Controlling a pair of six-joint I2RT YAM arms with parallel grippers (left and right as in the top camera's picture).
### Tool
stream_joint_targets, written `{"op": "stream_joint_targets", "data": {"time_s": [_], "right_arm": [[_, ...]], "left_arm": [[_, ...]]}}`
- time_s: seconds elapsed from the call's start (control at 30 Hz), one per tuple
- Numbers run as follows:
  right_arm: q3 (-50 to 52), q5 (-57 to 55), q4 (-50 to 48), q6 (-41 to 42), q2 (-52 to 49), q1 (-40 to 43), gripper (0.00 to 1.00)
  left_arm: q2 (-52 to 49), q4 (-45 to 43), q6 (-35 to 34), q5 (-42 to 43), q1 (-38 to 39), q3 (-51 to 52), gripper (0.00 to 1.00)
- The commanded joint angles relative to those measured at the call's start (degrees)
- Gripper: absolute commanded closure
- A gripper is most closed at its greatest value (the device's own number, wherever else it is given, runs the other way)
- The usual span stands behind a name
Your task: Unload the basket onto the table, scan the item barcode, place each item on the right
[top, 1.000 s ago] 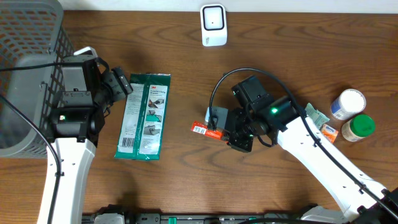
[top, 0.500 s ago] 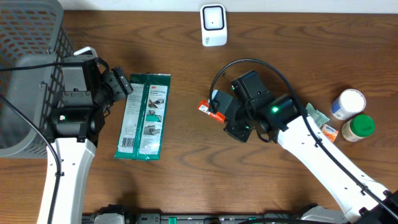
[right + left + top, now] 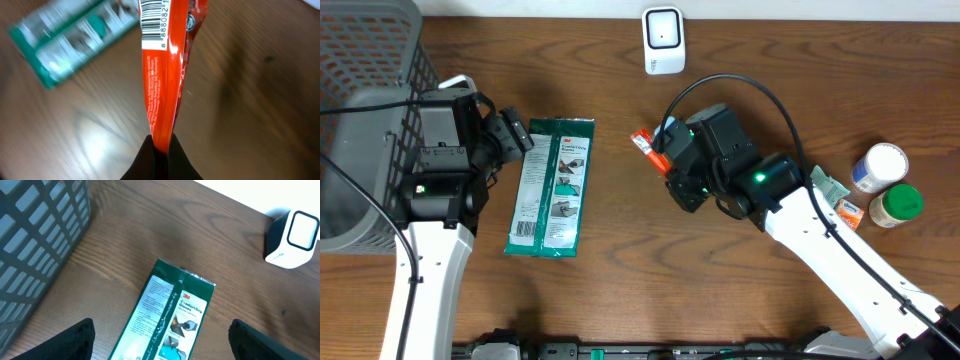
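Right pincer point(image 3: 160, 150) clamped tight on red packet point(image 3: 165, 75) edge; turn barcode point(image 3: 152, 17) square to scanner point(image 3: 662, 40) window; left pincer point(image 3: 165, 340) wide, empty.

The flat green plastic packet point(image 3: 175, 315) on the left reads "3M Comfort Grip Gloves", and the glossy red wrapper point(image 3: 165, 75) to its right bears a white barcode label point(image 3: 154, 15) with the digits 8 8880821, its fine print too small to read.
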State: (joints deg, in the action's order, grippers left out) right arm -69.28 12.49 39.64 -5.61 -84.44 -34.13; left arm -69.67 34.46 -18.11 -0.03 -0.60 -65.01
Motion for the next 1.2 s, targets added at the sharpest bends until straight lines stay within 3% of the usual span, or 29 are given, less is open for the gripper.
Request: {"op": "stream_joint_targets", "data": {"time_s": [0.0,0.07,0.17,0.27,0.43,0.77,0.97,1.17], "right_arm": [[-1.3,9.6,-1.5,9.5,1.0,0.0,0.99],[-1.3,13.2,-2.0,13.0,1.0,0.9,0.99],[-1.3,18.9,-3.2,16.8,1.0,3.5,0.99],[-1.3,27.3,-6.7,18.9,1.0,6.8,0.99],[-1.3,34.6,-17.2,29.9,1.0,11.4,0.99],[-1.3,34.5,-28.6,46.1,1.0,12.1,0.99],[-1.3,34.5,-32.9,54.4,1.0,12.0,0.99],[-1.3,34.6,-34.5,56.9,1.0,11.2,0.99]], "left_arm": [[-0.3,-1.3,0.0,-0.4,-0.2,-0.8,0.15],[-0.3,-1.9,-1.6,3.4,-0.2,-0.9,0.15],[-0.3,-1.3,-1.8,15.9,-0.2,-0.8,0.15],[-0.4,-1.1,1.9,32.1,-0.2,-0.8,0.30],[-0.9,-1.1,6.2,52.5,-0.2,-0.7,0.30],[-1.3,-1.9,13.6,67.8,-0.2,-0.7,0.30],[-1.4,-5.2,14.4,68.0,1.0,-0.7,0.30],[-1.7,-11.0,17.0,67.8,6.5,-0.7,0.30]]}}
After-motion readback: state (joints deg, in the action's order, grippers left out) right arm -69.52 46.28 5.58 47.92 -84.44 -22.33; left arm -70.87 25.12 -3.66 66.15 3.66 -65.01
